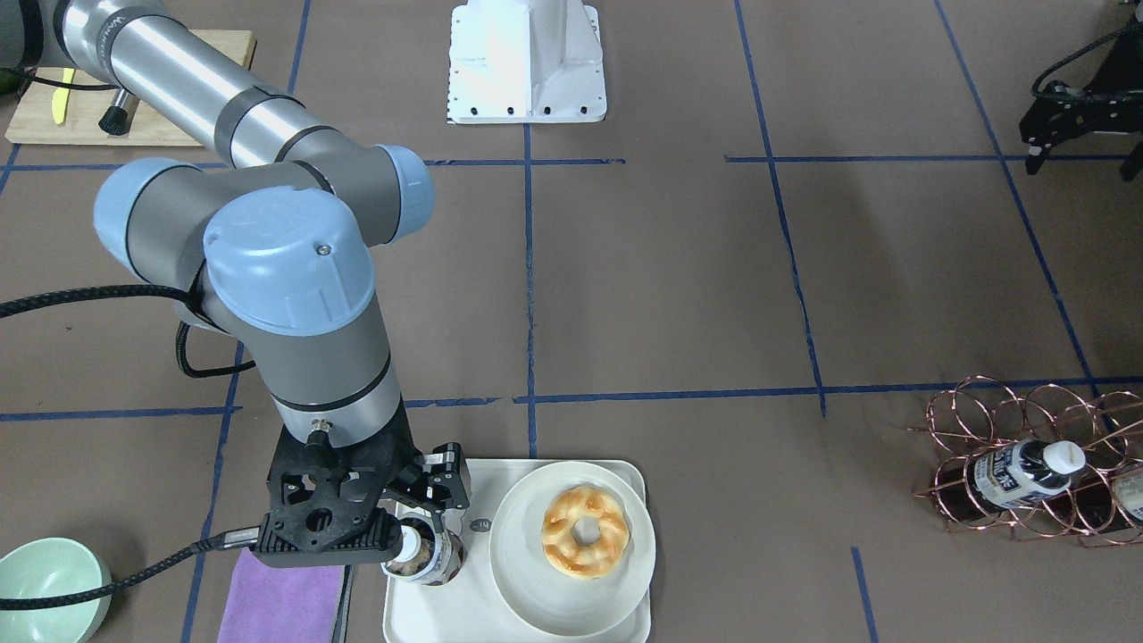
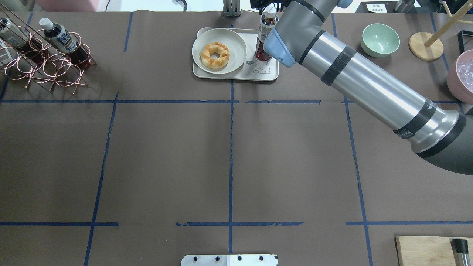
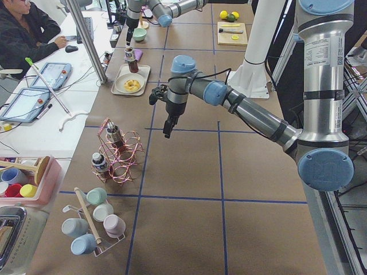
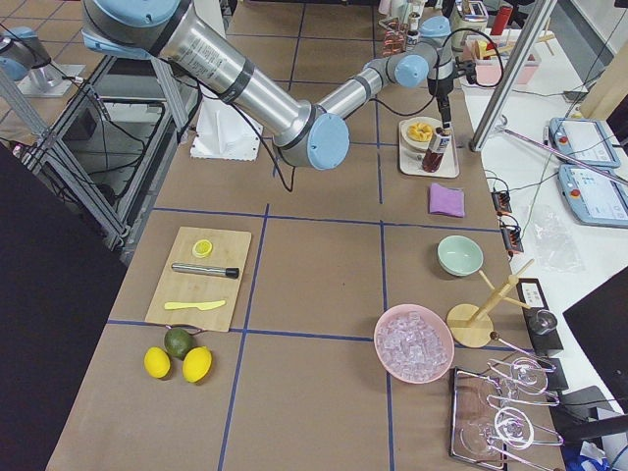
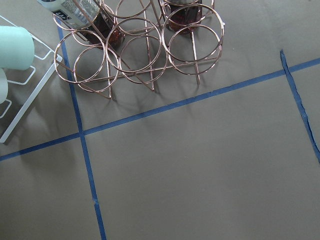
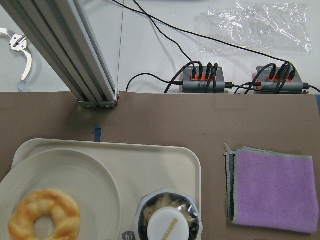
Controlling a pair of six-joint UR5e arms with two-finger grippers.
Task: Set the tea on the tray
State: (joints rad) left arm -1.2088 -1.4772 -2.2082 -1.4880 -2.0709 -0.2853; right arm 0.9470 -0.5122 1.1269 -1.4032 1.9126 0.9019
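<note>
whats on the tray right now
A round plate holding a doughnut, and beside it an upright tea bottle. The tray floor under the plate is covered, and the right gripper hides part of the bottle.

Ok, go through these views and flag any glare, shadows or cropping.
Front-facing view: the robot base is blown out to white, and soft shadows lie across the brown table. Overhead view: bright glare streaks the right arm's metal tube. Right wrist view: the tea is cropped by the bottom edge. Left wrist view: sharp, the copper wire rack casts faint shadows.

A donut (image 1: 585, 530) rests on a round plate (image 1: 525, 585).
</note>
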